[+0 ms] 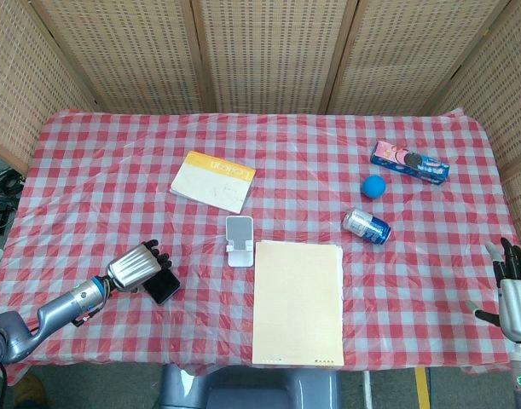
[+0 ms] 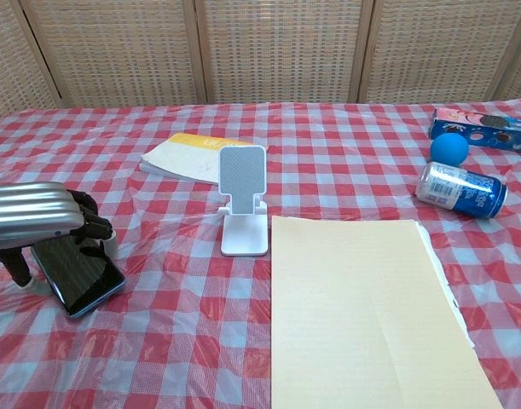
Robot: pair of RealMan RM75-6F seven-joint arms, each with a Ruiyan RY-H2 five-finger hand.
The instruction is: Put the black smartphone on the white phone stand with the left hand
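My left hand (image 1: 136, 267) rests over the black smartphone (image 1: 164, 285), fingers curled down along the phone's far edge and thumb at its near side; I cannot tell from either view whether the phone is truly clamped or only covered. The phone lies flat on the checked tablecloth (image 1: 98, 196), screen up. In the chest view its long axis (image 2: 79, 270) runs diagonally, the uncovered end pointing toward the camera and a little to my right, the other end tucked under my palm (image 2: 34, 217).

To the right of my left hand, and slightly farther from me, the white phone stand (image 2: 244, 203) stands upright and unoccupied, its grey-dotted back plate facing the chest camera. Just beyond the stand lies a yellow-and-white booklet (image 1: 212, 180); orange lettering shows on its yellow band but is too small to read. Right of the stand, a large cream paper pad (image 1: 298, 301) lies flat.

Far to the right are a blue ball (image 1: 373, 187), a tipped blue drink can (image 2: 460, 189) whose printing I cannot read, and a pink-and-blue cookie box (image 1: 409, 162) showing dark sandwich cookies.

My right hand (image 1: 516, 294) is well apart, off the table's right edge, fingers spread and holding nothing.
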